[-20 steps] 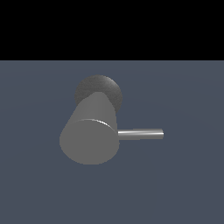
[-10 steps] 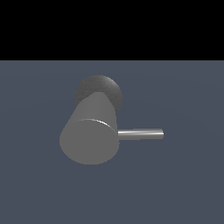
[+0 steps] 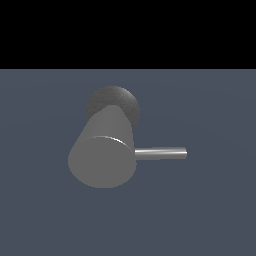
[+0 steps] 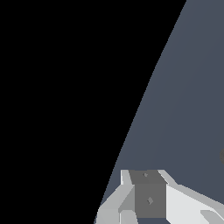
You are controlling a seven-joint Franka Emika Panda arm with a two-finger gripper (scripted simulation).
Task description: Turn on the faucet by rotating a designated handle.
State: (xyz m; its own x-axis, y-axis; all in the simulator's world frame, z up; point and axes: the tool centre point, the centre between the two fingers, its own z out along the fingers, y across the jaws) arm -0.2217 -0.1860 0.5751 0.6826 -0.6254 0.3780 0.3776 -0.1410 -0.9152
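Mid-table, faucet (image 3: 102, 157) w/ handle (image 3: 160, 153) untouched; task not begun; gripper (image 4: 144, 201) far off, fingers' gap can't tell.

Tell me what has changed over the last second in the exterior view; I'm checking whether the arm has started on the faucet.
Nothing has visibly changed. The thick matte grey cylinder faucet stands as before, and its thin shiny metal rod handle still points toward the exterior view's right. No arm or gripper shows there.
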